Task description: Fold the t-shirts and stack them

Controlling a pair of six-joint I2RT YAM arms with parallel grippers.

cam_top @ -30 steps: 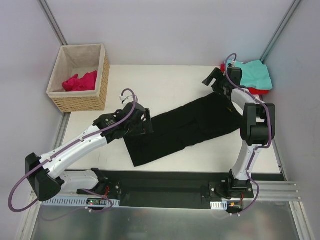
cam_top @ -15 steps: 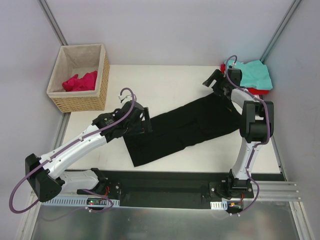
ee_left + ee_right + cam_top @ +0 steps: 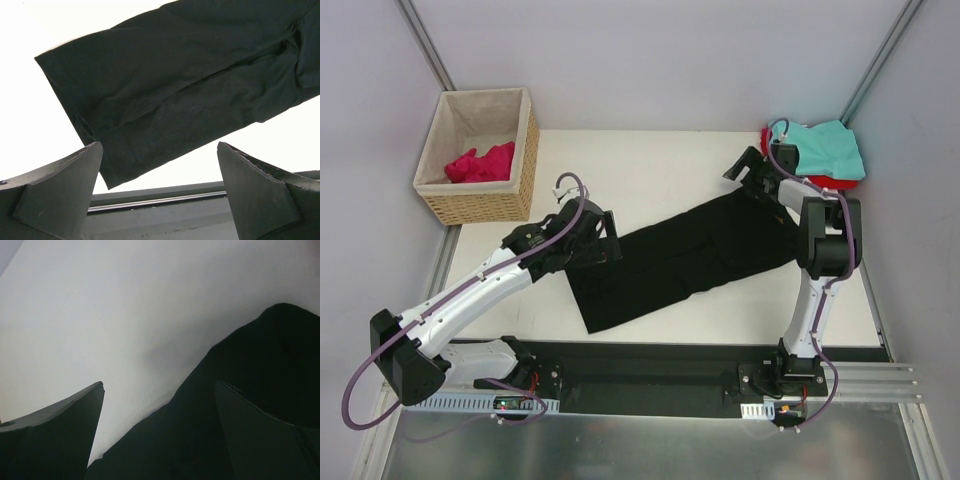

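Black t-shirt [image 3: 685,255], soft and creased, lay as a long folded band on the white counter [image 3: 650,165], apparently mid-fold.
Left claw [image 3: 612,240] and right claw [image 3: 741,166] hovered wide open at its ends, gripping nothing. Teal t-shirt [image 3: 832,148] over red t-shirt [image 3: 836,183] looked stacked at the far right; a crumpled magenta-pink t-shirt [image 3: 480,163] waited in the woven wicker basket [image 3: 480,207].

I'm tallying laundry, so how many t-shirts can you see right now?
4: a black t-shirt spread mid-table, a teal t-shirt atop a red t-shirt at the far right corner, a pink t-shirt in the basket. More could hide underneath.
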